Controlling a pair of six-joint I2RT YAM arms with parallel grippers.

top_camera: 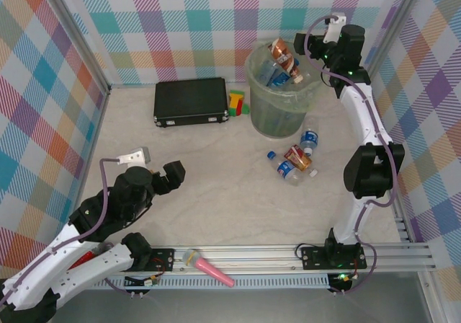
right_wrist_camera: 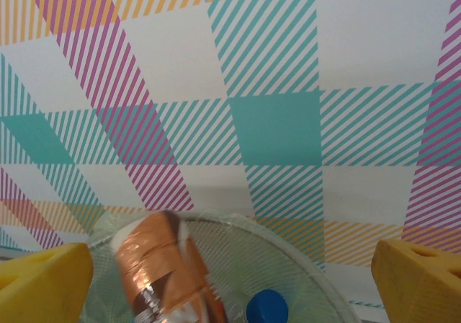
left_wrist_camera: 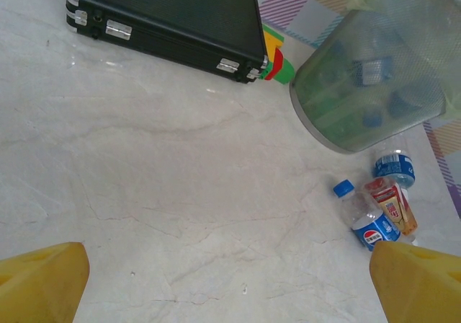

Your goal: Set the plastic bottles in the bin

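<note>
While your R gripper (top_camera: 315,43) (right_wrist_camera: 230,272) hangs above the bin (top_camera: 277,114) (right_wrist_camera: 288,244), its jaws stand spread, pinching nothing.
Bin sits nr the table's (top_camera: 216,193) far edge, right of centre; a copper-labelled bottle (top_camera: 282,56) (right_wrist_camera: 169,265) pokes up at its mouth, betw the R fingers (right_wrist_camera: 43,280) but clear of both, w/ a blue cap (right_wrist_camera: 266,307) beside it. You've 3 more lying on the table just nearside of the bin: blue-label bottle (top_camera: 309,139) (left_wrist_camera: 394,166), copper-label bottle (top_camera: 297,157) (left_wrist_camera: 392,206), Pepsi bottle (top_camera: 284,168) (left_wrist_camera: 367,222). L gripper (top_camera: 169,175) (left_wrist_camera: 230,283) hovers left of the table's centre, jaws also spread, empty.
</note>
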